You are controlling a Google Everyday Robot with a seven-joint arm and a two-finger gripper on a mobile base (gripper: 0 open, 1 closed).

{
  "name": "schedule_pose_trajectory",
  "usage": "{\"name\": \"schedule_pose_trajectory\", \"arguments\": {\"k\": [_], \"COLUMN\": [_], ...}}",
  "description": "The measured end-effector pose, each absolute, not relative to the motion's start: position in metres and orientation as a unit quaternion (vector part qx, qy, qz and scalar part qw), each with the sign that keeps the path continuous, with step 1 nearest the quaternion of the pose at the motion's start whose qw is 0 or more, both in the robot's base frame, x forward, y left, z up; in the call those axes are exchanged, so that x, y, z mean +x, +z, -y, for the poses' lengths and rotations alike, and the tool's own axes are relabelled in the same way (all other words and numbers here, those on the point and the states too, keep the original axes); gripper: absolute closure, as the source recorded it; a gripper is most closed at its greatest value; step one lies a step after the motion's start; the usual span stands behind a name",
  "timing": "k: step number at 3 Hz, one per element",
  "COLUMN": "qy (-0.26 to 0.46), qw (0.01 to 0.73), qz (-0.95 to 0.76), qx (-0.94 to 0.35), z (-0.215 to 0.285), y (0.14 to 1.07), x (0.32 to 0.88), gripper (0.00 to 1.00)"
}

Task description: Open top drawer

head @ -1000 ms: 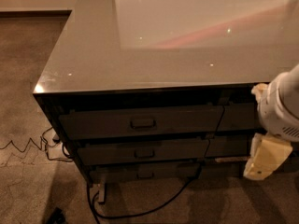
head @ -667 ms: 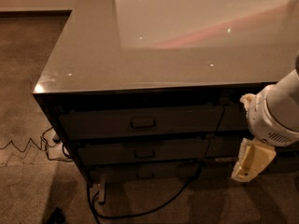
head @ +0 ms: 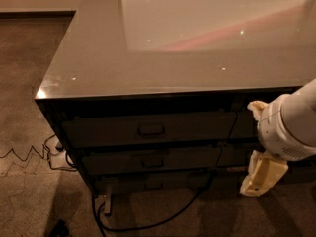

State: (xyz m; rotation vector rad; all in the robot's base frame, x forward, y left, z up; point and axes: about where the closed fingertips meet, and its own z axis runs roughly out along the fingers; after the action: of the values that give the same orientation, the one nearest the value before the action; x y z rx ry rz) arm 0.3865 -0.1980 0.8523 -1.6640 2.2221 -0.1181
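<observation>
Obs.: the wide, shallow dark grey top drawer [head: 108,131] sits directly under the glossy grey tabletop [head: 94,68] of the dark cabinet. It is fully closed, front flush, with its small rectangular loop handle [head: 151,130] at centre.

Claw [head: 262,174]: cream-coloured, on the white arm [head: 289,125]. It hangs at the right of the cabinet front, its two fingers above and below the level of the top drawer's handle and well apart from it. It is fully open; we see nothing carried in it.

Change: over the last second the claw has shifted left along the cabinet front, from near the right edge of the view toward the drawers, and dipped slightly. The drawer front has not moved.

Reading: we judge this the approach phase, with no contact yet and no progress on the opening itself. The claw needs more leftward travel.

Risk: the second dark drawer front [head: 197,157] below has a like handle, though the claw's present height is nearer the top row. A black cable [head: 168,215] trails on the floor below, clear of the path.
</observation>
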Motion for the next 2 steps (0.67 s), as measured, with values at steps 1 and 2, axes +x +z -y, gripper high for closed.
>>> {"name": "schedule_pose_trajectory", "arguments": {"k": [1,2], "qy": [-0.010,0.011], "qw": [0.224,0.226], "qz": [-0.751,-0.717], "qx": [-0.621,-0.660], "z": [0.160,0.121], "y": [0.842,0.822], "x": [0.389,0.390], "gripper": [0.00,0.00]}}
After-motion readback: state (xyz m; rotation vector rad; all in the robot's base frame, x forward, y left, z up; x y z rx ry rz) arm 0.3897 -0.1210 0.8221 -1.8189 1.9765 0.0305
